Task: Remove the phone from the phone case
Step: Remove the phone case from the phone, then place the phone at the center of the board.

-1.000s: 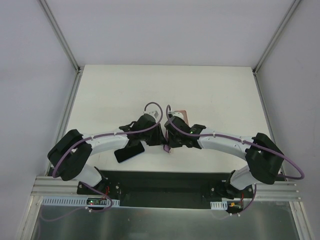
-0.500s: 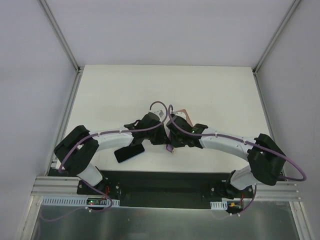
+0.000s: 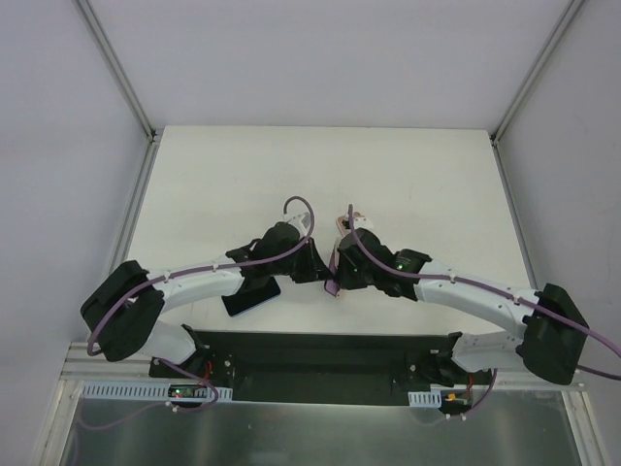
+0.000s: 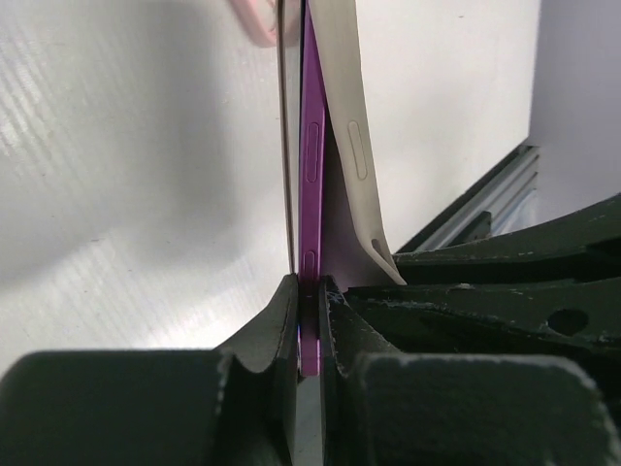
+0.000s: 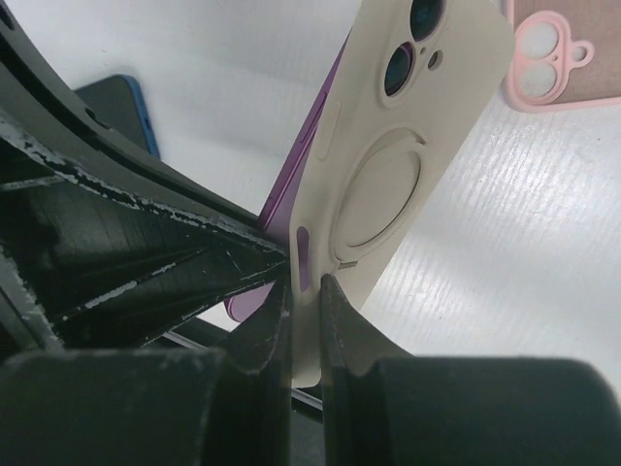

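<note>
A purple phone (image 4: 310, 184) stands on edge, partly peeled out of a cream case (image 4: 344, 126). My left gripper (image 4: 310, 291) is shut on the phone's lower edge. My right gripper (image 5: 304, 291) is shut on the bottom edge of the cream case (image 5: 398, 146), whose back with camera holes and ring faces its camera; the purple phone (image 5: 291, 184) shows behind it. In the top view both grippers (image 3: 312, 269) (image 3: 342, 273) meet near the table's middle, the phone's purple corner (image 3: 332, 287) between them.
A dark phone with blue edge (image 3: 250, 295) lies on the table under the left arm, also in the right wrist view (image 5: 121, 112). A pink case (image 5: 558, 58) lies flat beyond the cream one; a bit shows in the top view (image 3: 346, 219).
Both arms have shifted: the right arm's elbow swung out to the right and its gripper rose a little. The grippers stay together on phone and case.
</note>
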`<state>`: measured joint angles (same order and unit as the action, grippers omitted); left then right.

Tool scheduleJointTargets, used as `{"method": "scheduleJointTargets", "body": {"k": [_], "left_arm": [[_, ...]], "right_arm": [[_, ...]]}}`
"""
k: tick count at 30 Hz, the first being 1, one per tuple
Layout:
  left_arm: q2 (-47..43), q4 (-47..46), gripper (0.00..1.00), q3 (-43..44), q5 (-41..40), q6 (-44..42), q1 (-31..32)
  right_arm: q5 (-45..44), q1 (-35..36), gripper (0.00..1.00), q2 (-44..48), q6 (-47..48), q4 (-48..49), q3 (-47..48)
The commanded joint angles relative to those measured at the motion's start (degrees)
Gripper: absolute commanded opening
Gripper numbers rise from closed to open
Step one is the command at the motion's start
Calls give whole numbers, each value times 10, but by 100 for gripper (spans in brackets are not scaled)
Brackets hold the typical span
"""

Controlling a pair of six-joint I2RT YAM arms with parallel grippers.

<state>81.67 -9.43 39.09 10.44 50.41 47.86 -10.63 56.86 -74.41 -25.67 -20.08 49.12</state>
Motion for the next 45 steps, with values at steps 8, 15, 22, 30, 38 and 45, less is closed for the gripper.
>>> {"method": "scheduleJointTargets", "body": {"k": [8,15,22,30,38,45], "left_arm": [[-3,232,0,-37,-155,-59,-65],[8,281,0,-30,-189,-53,-92],[15,320,0,-14,-224,-50,-95],[7,336,0,-18,-241,-51,-113],[-5,338,0,-13,-232,-55,-116],[-41,338,0,-8,-218,-66,-116]], "right_arm": [[-61,-17,1,137,4,14,-11],[-40,-28,1,153,16,32,-57],[-40,-39,1,139,23,36,-75],[-83,-42,1,128,28,-10,-77],[-74,-45,1,143,30,4,-83],[-78,-46,1,139,34,3,-75]]}}
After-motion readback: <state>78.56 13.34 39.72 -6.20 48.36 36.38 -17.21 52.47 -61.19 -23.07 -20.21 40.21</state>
